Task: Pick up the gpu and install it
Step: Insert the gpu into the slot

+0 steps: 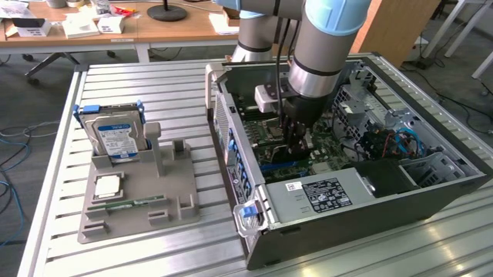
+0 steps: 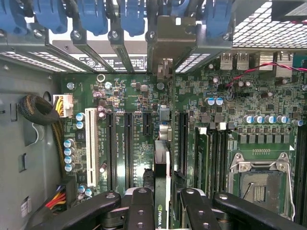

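Dark flat gpu (image 2: pixel 162 165) in black hand (image 2: pixel 164 199)

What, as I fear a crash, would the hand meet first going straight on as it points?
Probably the motherboard, the gpu in the hand touching first; depth is unclear.

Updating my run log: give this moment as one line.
hand: shut on gpu | place: inside computer case, over motherboard | seated: cannot tell

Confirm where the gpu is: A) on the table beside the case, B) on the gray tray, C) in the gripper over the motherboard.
C: the gripper clamps the gpu edge-on above the motherboard.
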